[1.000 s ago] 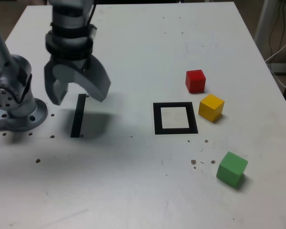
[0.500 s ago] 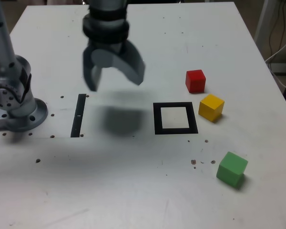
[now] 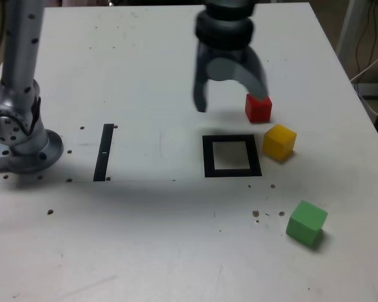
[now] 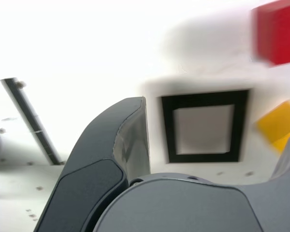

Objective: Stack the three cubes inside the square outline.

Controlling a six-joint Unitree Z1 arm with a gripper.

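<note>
The hand point(image 3: 230, 97), spread wide and empty, has swung across the worktop point(image 3: 151, 226) from the black strip point(image 3: 103, 152) to the red cube point(image 3: 258, 107); yellow cube point(image 3: 279, 141) and green cube point(image 3: 306, 223) lie outside the square outline point(image 3: 232, 156), so stacking hasn't begun

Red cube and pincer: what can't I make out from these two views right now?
- Red cube: exterior view, the pincer overlaps its top corner, so contact is unclear; wrist view, blurred and cut by the frame edge.
- Green cube: outside the wrist view.
- Yellow cube: wrist view, blurred, partly behind the pincer body.
</note>
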